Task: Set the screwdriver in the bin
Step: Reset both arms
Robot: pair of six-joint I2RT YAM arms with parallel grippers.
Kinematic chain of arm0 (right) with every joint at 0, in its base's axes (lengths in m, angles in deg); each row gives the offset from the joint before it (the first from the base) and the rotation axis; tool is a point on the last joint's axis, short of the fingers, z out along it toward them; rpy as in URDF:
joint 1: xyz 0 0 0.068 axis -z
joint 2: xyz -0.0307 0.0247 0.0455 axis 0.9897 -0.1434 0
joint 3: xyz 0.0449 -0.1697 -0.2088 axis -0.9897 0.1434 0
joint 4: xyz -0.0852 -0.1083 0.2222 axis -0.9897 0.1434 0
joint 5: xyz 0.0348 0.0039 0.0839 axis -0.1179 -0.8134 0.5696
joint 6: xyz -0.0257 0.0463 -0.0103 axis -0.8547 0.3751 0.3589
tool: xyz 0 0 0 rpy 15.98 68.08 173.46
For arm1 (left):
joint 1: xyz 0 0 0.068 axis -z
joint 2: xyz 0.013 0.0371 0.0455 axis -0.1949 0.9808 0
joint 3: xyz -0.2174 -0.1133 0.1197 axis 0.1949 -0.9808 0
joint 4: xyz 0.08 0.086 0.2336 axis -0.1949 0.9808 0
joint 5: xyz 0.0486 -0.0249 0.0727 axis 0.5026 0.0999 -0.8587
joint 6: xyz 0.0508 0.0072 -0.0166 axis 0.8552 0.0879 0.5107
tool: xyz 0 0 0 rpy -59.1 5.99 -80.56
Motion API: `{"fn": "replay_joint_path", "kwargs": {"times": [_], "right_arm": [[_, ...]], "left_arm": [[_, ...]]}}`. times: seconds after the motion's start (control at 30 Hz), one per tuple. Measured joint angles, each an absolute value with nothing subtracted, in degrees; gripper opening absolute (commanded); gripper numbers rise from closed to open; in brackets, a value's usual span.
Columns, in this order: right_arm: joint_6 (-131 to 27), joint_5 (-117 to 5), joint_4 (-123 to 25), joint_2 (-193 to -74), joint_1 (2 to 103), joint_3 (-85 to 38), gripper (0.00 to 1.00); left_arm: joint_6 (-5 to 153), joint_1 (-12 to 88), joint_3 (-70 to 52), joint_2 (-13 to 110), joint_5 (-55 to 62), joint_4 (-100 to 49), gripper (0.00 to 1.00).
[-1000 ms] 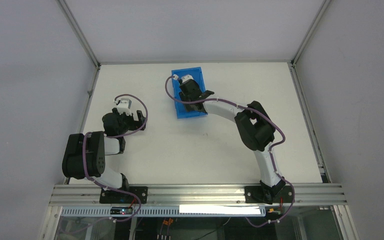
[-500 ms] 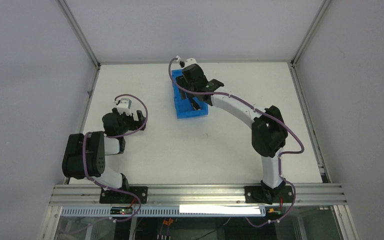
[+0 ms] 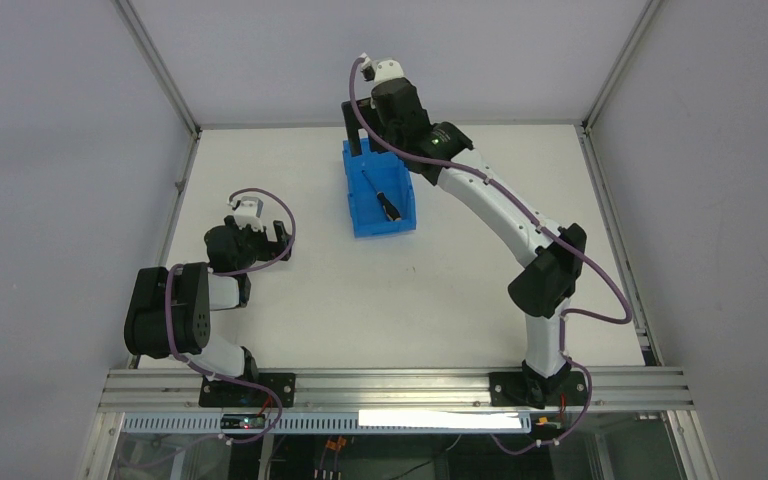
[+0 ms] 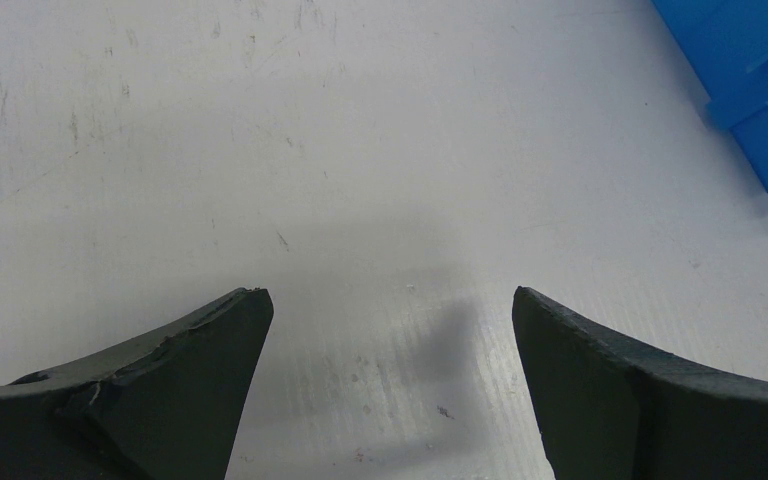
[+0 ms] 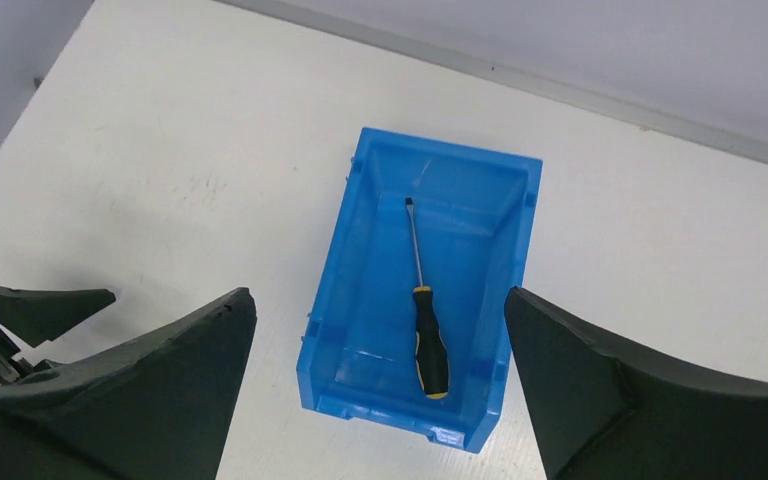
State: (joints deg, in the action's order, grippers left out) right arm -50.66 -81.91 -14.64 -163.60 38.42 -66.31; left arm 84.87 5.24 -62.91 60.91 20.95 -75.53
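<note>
- Right wrist view: small black-and-yellow screwdriver (image 5: 422, 300) lying inside bright blue plastic bin (image 5: 335, 290).
- Right gripper (image 5: 377, 300) risen clear, jaws wide, empty.
- Left gripper (image 4: 391, 294) likewise agape, empty.
- Placement apparently complete.

One screwdriver (image 5: 428, 345), one blue bin (image 5: 465, 250), one white table (image 3: 360, 300), two arms, left arm (image 3: 170, 310) and right arm (image 3: 495, 210)

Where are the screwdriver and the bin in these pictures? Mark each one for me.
screwdriver (image 5: 424, 305), right wrist view, top end of its handle.
bin (image 5: 345, 270), right wrist view, inner long wall at picture left.
</note>
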Motion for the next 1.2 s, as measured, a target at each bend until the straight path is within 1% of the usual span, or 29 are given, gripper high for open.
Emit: {"fn": "replay_joint_path", "kwargs": {"times": [0.2, 0.5, 0.63, 0.93, 1.2], "right_arm": [[-52.8, -83.1, -12.8, -163.0, 38.4, -70.3, 0.99], [-56.8, -83.9, -9.4, -160.2, 40.9, -70.8, 0.99], [-57.1, -82.4, -8.3, -157.7, 45.6, -69.7, 0.99], [-56.0, -77.1, -7.4, -149.8, 60.2, -63.5, 0.99], [-55.4, -72.2, -6.4, -147.2, 71.3, -59.3, 0.98]], "left_arm": [[84.9, 5.2, -62.9, 60.9, 20.9, -75.6, 0.99], [84.9, 5.2, -62.9, 60.9, 20.9, -75.6, 0.99], [84.9, 5.2, -62.9, 60.9, 20.9, -75.5, 0.99], [84.9, 5.2, -62.9, 60.9, 20.9, -75.6, 0.99], [84.9, 5.2, -62.9, 60.9, 20.9, -75.6, 0.99]]}}
